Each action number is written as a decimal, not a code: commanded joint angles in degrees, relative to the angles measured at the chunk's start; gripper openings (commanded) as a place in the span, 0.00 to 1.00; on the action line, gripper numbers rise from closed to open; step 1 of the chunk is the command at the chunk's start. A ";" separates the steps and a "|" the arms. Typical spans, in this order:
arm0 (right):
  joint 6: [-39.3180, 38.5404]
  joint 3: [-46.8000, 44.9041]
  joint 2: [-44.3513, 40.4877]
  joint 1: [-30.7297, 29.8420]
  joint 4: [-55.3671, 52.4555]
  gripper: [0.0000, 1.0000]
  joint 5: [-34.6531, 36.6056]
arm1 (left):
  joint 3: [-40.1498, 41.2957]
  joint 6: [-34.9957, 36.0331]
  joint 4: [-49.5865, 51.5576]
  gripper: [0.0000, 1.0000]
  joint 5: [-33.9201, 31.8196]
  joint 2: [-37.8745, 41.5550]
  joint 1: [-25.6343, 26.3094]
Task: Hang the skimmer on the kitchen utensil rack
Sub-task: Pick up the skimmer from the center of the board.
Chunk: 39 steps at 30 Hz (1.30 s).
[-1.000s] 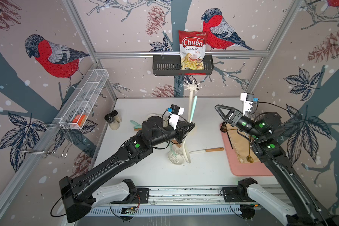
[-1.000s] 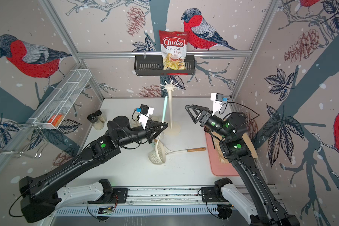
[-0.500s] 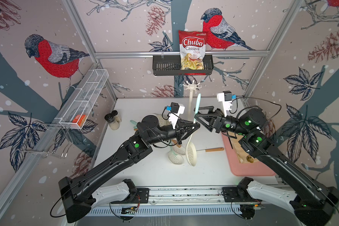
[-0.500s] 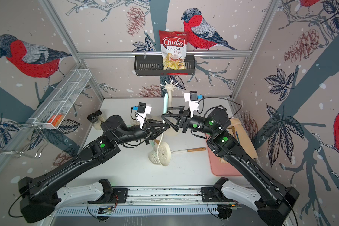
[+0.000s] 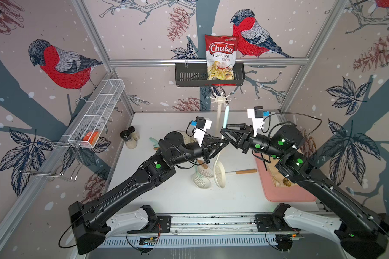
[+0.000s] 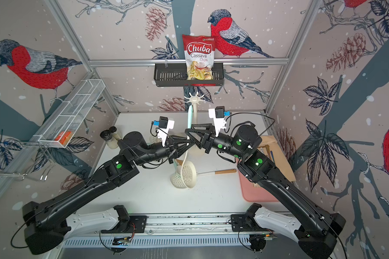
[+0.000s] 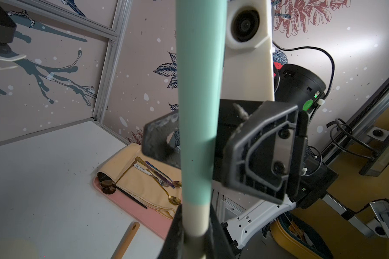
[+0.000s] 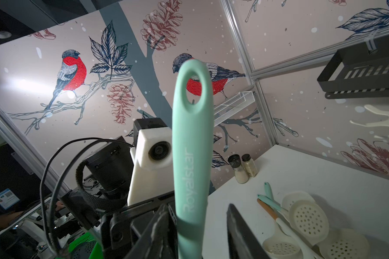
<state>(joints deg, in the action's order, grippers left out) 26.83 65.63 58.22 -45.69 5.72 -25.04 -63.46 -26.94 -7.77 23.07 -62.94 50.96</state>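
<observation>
The skimmer (image 5: pixel 219 177) is held upright at centre frame, hanging hole uppermost, clenched high on its shaft by the left gripper (image 7: pixel 194 233), while the jaws of the right gripper (image 8: pixel 198 226) are set, not yet clamped, around its mint handle, seemingly for a handover toward the kitchen utensil rack (image 5: pixel 220 99) just behind.

Both top views look down from high in front of the skimmer (image 5: pixel 219 175), sharing the worktop (image 5: pixel 177 197). Each wrist view sits close against its handle, facing across it at the opposite wrist camera (image 7: pixel 245 24).
</observation>
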 commanded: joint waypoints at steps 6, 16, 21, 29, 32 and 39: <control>-4.81 -0.40 0.14 -3.99 -0.06 0.39 11.15 | -0.63 0.63 -0.08 0.00 -1.54 -0.43 -0.05; -3.75 -0.50 0.93 -4.66 2.46 0.24 10.71 | 0.48 -0.04 -0.65 0.00 -1.51 -0.08 -0.03; -5.06 -3.26 -1.72 -4.58 3.38 0.00 13.57 | 0.92 -0.11 -0.19 0.27 -2.76 0.57 -0.07; -5.01 -3.40 -5.59 7.24 -11.05 0.00 15.86 | 1.17 2.46 7.59 0.99 -10.68 3.90 -0.01; -8.16 -3.16 -5.33 14.41 -19.24 0.00 13.39 | 0.78 3.72 13.53 0.99 -16.70 4.51 -0.07; -18.16 -1.11 -3.46 20.06 -25.66 0.00 17.25 | -2.08 3.50 19.63 0.99 -24.25 1.61 -0.57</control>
<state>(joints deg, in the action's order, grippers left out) 14.87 63.75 54.52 -25.80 -17.72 -8.86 -64.40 -23.94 9.17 3.42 -60.40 50.83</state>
